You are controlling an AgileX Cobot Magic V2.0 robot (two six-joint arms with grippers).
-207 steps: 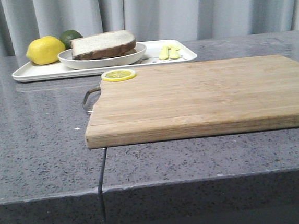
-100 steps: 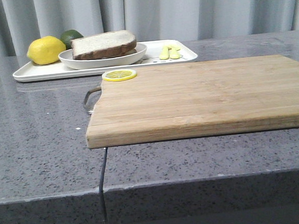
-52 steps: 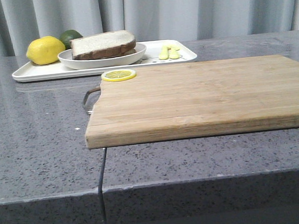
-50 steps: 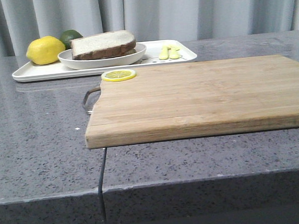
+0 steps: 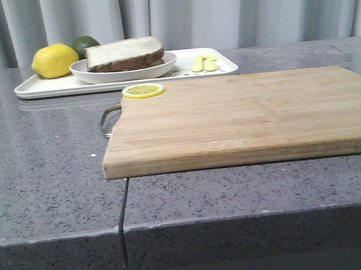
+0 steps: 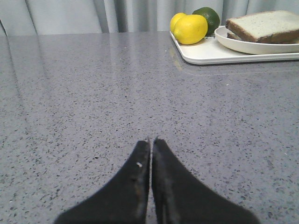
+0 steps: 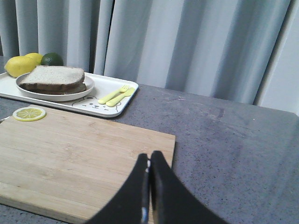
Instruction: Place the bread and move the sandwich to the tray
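Now | sandwich [image 5: 125, 53] on tray [image 5: 37, 88] | both pincers [image 6: 150, 142] [image 7: 148, 161] closed, empty | wooden board [image 5: 242, 117] bare mid-table

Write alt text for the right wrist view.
The right gripper, shut and empty, hangs over a bare wooden board with a lemon slice at its far corner. Beyond, a white tray holds a plated sandwich, yellow cutlery, lemons and a lime.

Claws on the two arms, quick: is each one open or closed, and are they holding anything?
Left claw: closed, holding nothing, over the bare counter.
Right claw: closed, holding nothing, over the wooden board.
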